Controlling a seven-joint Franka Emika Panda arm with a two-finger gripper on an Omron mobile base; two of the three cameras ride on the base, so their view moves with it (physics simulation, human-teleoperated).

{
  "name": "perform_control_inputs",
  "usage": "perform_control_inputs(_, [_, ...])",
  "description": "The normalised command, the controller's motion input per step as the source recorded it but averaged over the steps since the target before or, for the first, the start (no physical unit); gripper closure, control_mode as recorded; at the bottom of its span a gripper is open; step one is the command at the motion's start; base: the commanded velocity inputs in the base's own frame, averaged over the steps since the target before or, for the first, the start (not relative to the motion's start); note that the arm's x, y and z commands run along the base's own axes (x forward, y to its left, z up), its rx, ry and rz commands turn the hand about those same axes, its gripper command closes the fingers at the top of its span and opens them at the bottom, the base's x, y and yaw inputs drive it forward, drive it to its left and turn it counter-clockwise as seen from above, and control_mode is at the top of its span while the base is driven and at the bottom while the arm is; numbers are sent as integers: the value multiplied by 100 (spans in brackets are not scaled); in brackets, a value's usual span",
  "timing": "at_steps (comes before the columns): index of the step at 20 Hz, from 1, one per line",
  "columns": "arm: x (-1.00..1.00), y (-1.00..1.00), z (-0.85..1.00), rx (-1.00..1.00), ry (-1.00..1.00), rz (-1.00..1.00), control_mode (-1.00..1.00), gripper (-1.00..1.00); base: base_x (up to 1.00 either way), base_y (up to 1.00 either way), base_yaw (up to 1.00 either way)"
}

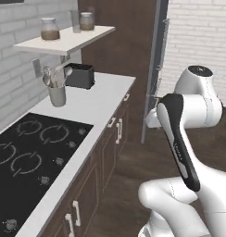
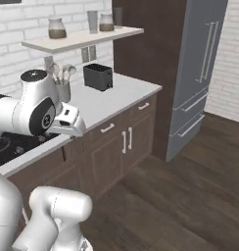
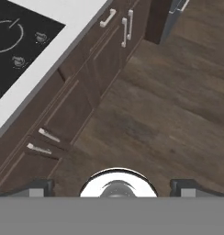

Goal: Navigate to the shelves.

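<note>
The shelves (image 1: 64,42) hang at eleven o'clock in the left base view, above the worktop (image 1: 94,104) beyond the cooktop (image 1: 27,159). Toaster (image 2: 98,77) sits beneath them. The base looks partway there, I judge; some driving forward remains. The jaws stand open, holding nothing.

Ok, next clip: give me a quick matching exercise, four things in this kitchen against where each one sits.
Things:
1. jars
2. toaster
3. utensil holder
4. fridge

Places:
A. on the counter, under the shelves' far end
B. beyond the counter's end, past the tall dark cabinet
C. on the shelves
D. on the counter, between toaster and cooktop

Pairs: 1-C, 2-A, 3-D, 4-B
</note>
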Motion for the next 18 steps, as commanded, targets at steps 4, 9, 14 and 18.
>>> perform_control_inputs(4, [0,0,0,0,0,0,100,-100,100,-23,17])
perform_control_inputs(9, [0,0,0,0,0,0,100,-100,100,-37,27])
perform_control_inputs(14, [0,0,0,0,0,0,100,-100,100,-75,50])
perform_control_inputs(18, [0,0,0,0,0,0,100,-100,100,-47,65])
